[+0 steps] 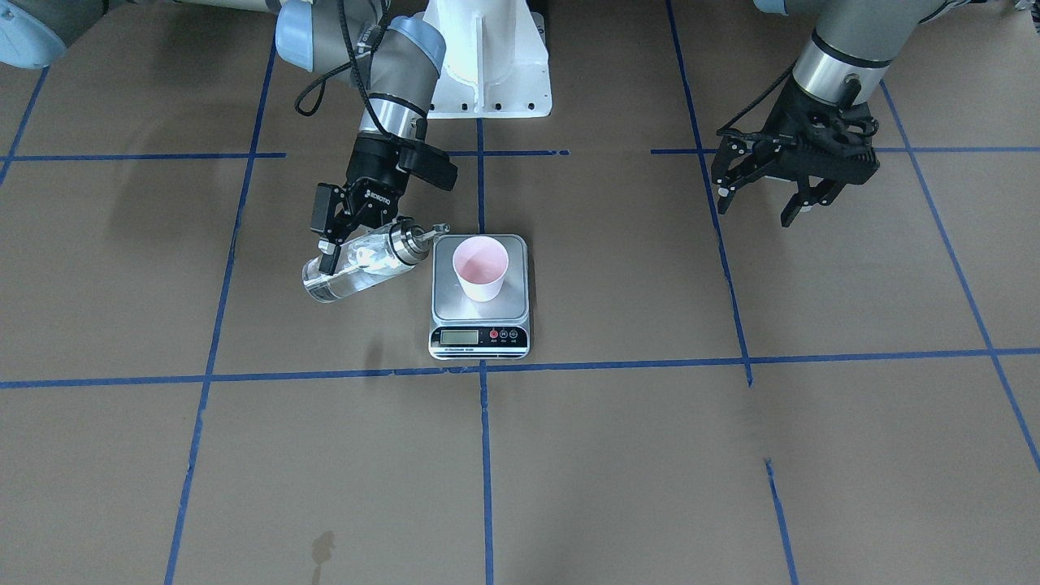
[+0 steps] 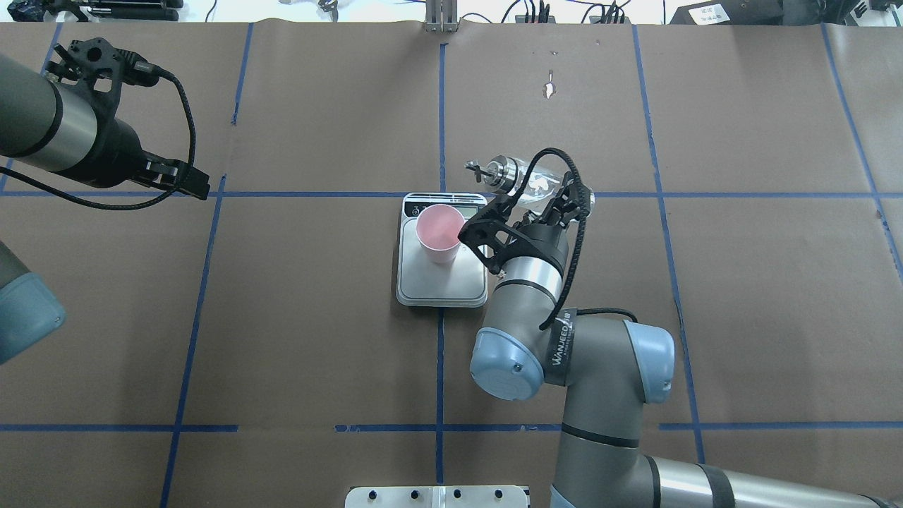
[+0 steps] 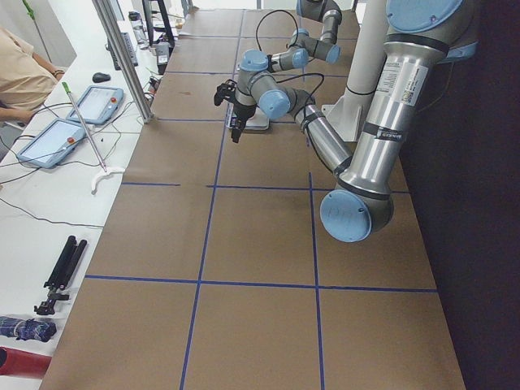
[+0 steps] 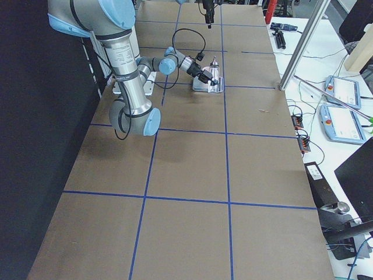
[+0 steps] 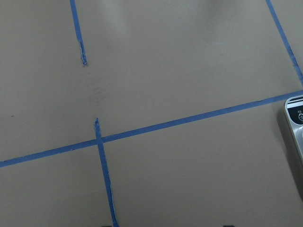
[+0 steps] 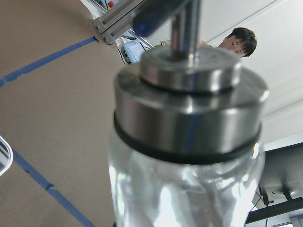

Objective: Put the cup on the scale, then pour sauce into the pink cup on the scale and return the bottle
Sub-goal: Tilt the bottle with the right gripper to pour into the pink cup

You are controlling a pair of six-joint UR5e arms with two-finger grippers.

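Currently, by item:

Small pale pink tapered cup [image 1: 480,268]: upright on the steel platform, near its middle.

Flat rectangular silver kitchen scale [image 1: 452,307]: black display strip; flat on the brown-covered table [image 1: 617,455], which is marked with blue tape lines.

Small clear glass bottle with a shiny metal pour-spout cap [image 1: 363,262]: held clear of the table, tipped almost level. The spout points at the scale's corner, short of the cup's rim.

Clear colourless sauce [image 1: 327,286]: visible through the glass.

Right gripper [image 1: 345,256]: fingers clamped around the bottle's body.

Left gripper [image 1: 760,210]: fingers spread, holding nothing, well apart from the scale.
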